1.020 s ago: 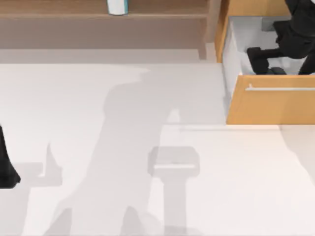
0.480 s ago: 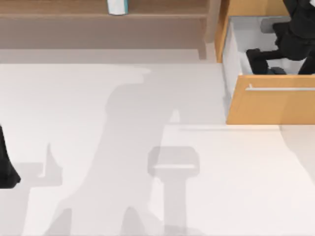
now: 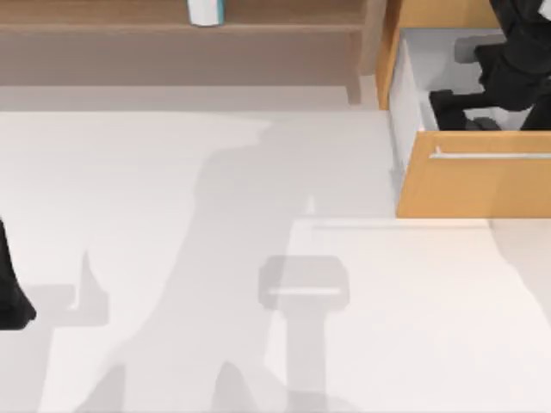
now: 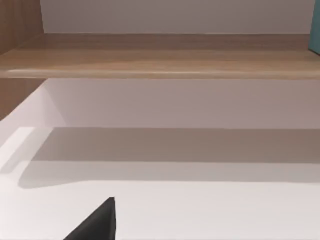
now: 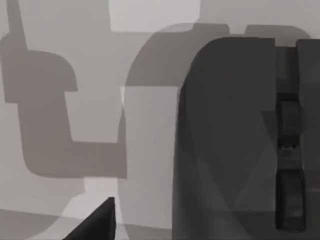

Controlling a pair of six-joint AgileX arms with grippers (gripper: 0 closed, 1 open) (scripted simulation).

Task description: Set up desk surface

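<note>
One broad white table (image 3: 172, 215) lies bare beneath a wooden shelf (image 3: 172, 17); right gripper (image 3: 465, 107) in the open drawer (image 3: 473, 185), jaws' state unclear.

Desk surface (image 3: 172, 215) spread across most of the top view, with a shelf board (image 3: 172, 17) along its far edge and a small container (image 3: 205, 11) standing on that board. At far right, an open drawer (image 3: 473, 185) pulled out over the desk, right gripper (image 3: 456, 107) reaching down inside it beside a dark object (image 5: 235, 140) on the drawer floor. Left arm (image 3: 10, 292) parked at the left edge.
</note>
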